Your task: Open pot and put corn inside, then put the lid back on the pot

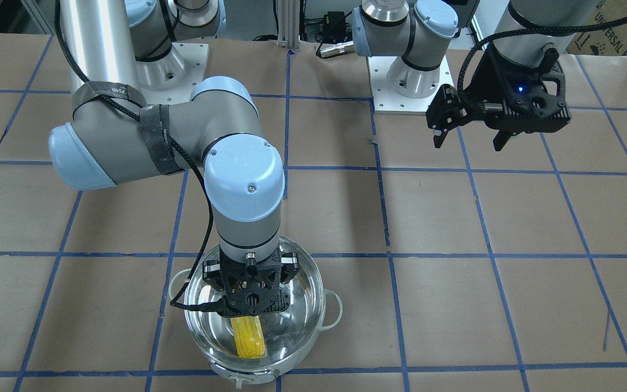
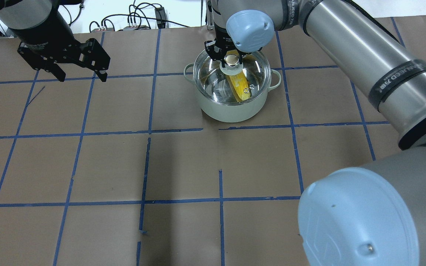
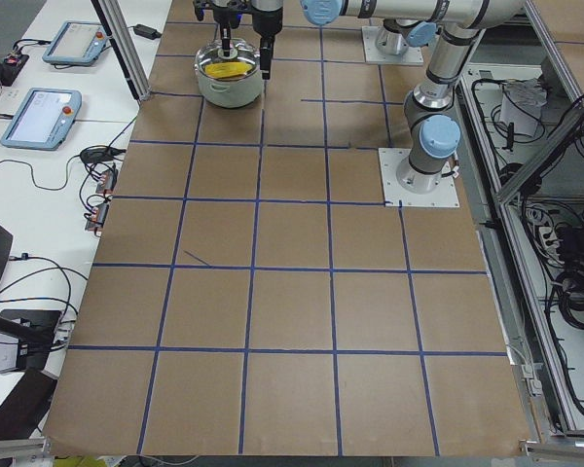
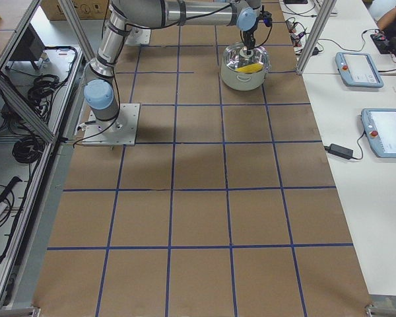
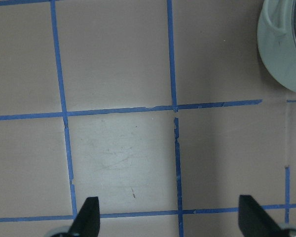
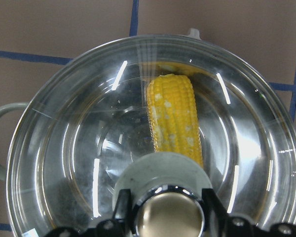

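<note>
The pot [image 2: 227,111] stands on the brown table, with the corn [image 2: 240,87] lying inside it. The glass lid [image 2: 213,81] sits over the pot's rim. My right gripper [image 2: 229,55] is above the pot, its fingers closed on either side of the lid's shiny knob [image 6: 168,217]. The right wrist view shows the corn [image 6: 172,113] through the lid [image 6: 79,148]. In the front view the right gripper [image 1: 251,305] hides the knob, with the corn [image 1: 249,337] below it. My left gripper [image 2: 83,78] is open and empty, hovering over bare table well to the left of the pot.
The table is covered with brown paper marked by blue tape lines [image 2: 150,129]. The two arm base plates [image 1: 411,81] stand at the robot's side. Cables [image 2: 139,18] lie past the far edge. The pot's edge [image 5: 286,54] shows at the left wrist view's top right.
</note>
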{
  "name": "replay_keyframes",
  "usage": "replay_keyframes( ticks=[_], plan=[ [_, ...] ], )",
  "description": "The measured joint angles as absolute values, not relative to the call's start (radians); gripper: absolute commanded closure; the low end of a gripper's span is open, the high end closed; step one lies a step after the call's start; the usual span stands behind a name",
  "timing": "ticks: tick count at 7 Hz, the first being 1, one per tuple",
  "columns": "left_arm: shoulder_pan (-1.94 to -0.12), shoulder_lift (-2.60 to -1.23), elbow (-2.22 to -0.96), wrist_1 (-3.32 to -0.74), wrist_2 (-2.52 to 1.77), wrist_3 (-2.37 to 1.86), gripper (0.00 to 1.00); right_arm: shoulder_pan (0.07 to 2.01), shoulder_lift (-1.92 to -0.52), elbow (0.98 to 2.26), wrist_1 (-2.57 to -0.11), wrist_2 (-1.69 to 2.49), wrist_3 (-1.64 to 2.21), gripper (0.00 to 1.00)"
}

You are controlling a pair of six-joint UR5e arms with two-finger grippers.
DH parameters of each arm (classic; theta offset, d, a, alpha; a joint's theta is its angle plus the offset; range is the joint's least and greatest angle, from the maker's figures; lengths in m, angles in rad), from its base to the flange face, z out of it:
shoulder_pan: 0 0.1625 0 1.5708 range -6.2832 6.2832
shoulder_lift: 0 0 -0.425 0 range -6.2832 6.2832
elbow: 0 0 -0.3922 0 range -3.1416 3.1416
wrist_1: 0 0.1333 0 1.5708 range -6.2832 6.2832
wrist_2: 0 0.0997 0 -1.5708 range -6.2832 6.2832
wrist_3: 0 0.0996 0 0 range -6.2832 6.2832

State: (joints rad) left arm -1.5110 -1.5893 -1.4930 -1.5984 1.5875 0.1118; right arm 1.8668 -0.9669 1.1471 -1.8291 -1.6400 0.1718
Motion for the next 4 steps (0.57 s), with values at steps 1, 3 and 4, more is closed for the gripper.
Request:
replay_keyframes(
  ticks=[1, 3, 4],
  plan=[
    [-1.511, -1.589, -1.493, -1.598, 1.588, 0.113, 0.00, 1.867, -0.964, 1.143, -1.825, -1.639, 0.175, 0.00],
    [-1.511, -1.589, -1.493, -1.598, 1.588, 0.113, 0.00, 1.852, -0.955, 1.106, -1.818, -1.634, 0.177, 0.00],
    [-1.511, -1.589, -1.493, -1.598, 1.587, 0.113, 0.00, 1.830, -0.955, 1.070, -1.800, -1.634, 0.175, 0.00]
  ],
)
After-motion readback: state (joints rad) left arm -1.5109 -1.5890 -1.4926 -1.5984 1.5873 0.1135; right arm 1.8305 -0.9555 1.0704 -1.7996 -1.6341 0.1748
